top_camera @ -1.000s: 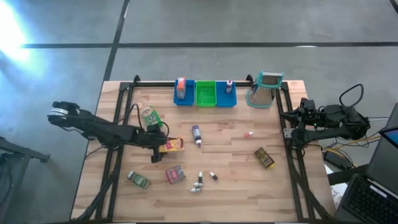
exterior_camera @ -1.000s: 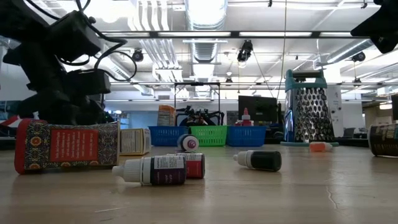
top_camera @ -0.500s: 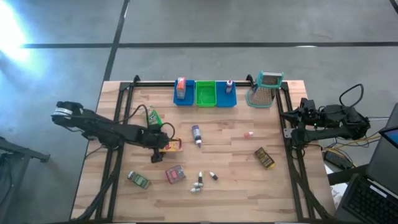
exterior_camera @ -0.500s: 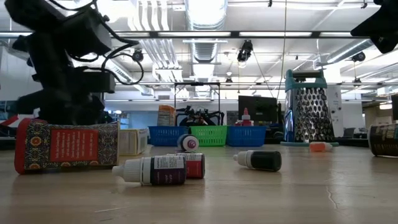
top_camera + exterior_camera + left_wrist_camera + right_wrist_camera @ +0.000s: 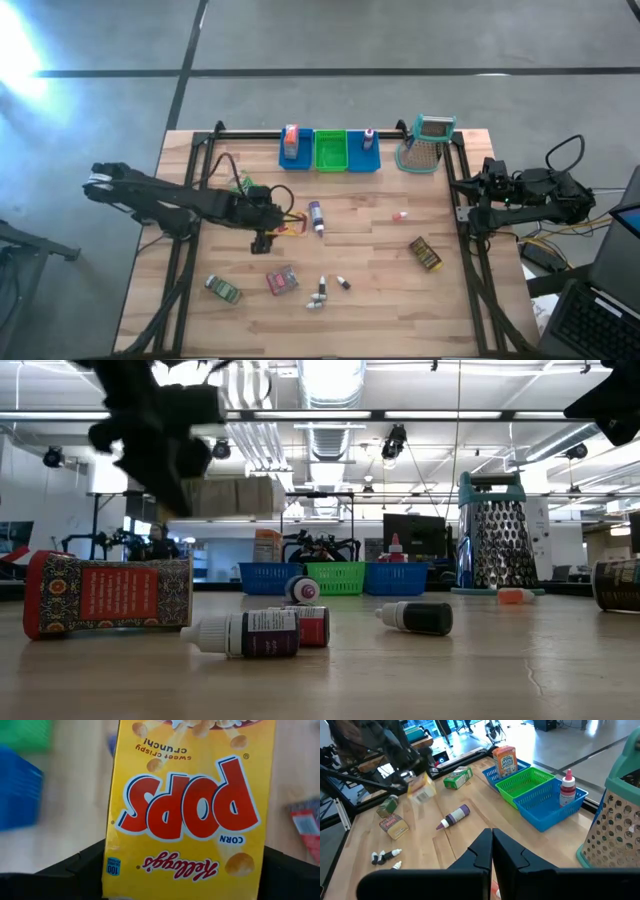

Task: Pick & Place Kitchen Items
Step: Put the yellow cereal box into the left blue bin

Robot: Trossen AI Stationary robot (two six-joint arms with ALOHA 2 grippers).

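My left gripper [image 5: 268,222] is shut on a yellow-red Corn Pops box [image 5: 190,805], which hangs in the air over the table's left middle [image 5: 235,497]. A green packet [image 5: 243,185] lies on its side just beyond it and a purple bottle [image 5: 315,215] lies to its right. Nearer the front edge lie a pink-red packet [image 5: 282,280], a green packet [image 5: 223,290] and small bottles [image 5: 322,290]. A brown packet [image 5: 425,253] lies to the right. My right gripper [image 5: 492,845] is shut and waits at the table's right edge [image 5: 470,205]. My left gripper holds the Corn Pops box by its end nearest the wrist [image 5: 175,870], pinched across its width between the two fingers [image 5: 80,865]. The printed face looks at the wrist camera. The box is lifted clear of the table and sits about level in the low view.
At the far edge stand a blue bin [image 5: 295,155] with an orange box, a green bin [image 5: 331,150] and a blue bin [image 5: 364,155] with a red bottle. A metal grater [image 5: 427,143] stands to their right. A small pink item [image 5: 400,215] lies mid-right.
My left gripper has risen with the box and moved toward the table's right and far edge. The box, which lay on the table a second ago, is now lifted clear, well above the other items in the low view.
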